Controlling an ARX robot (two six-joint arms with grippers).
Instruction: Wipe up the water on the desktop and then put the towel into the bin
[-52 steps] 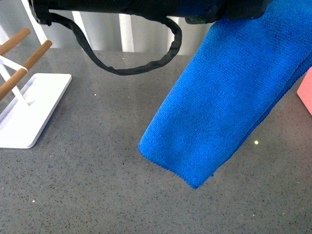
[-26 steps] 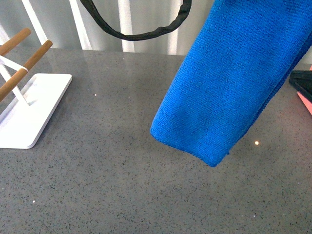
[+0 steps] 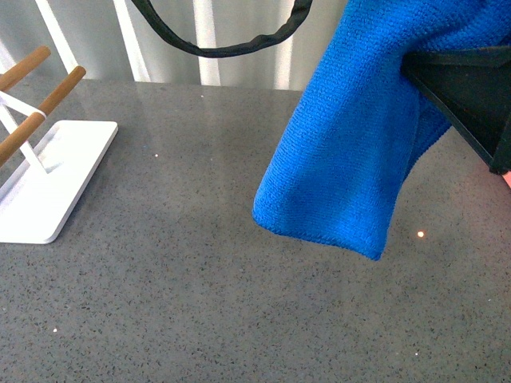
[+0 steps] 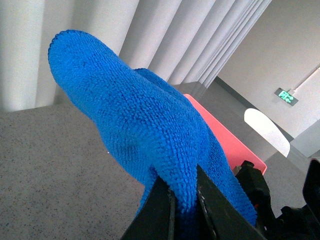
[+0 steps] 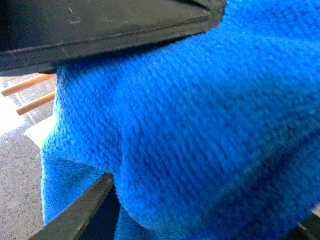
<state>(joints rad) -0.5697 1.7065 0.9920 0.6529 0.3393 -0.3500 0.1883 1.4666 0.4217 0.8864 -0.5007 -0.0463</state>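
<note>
The towel [image 3: 343, 152] hangs in the air over the right part of the desktop [image 3: 184, 295], its lower edge loose. The left gripper [image 4: 181, 195] is clamped on a fold of it. The right gripper [image 5: 160, 100] has its fingers apart with towel between them; I cannot tell whether they pinch it. The bin [image 4: 220, 132] sits at the right, and a white rack [image 3: 48, 187] stands at the far left.

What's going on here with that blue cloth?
A two-armed robot is tidying up. Its left gripper pinches the blue towel and holds it up off the grey desktop, so it hangs free. The right gripper sits with jaws spread around the cloth. The pink bin shows just beyond; the towel is not yet in it.
</note>
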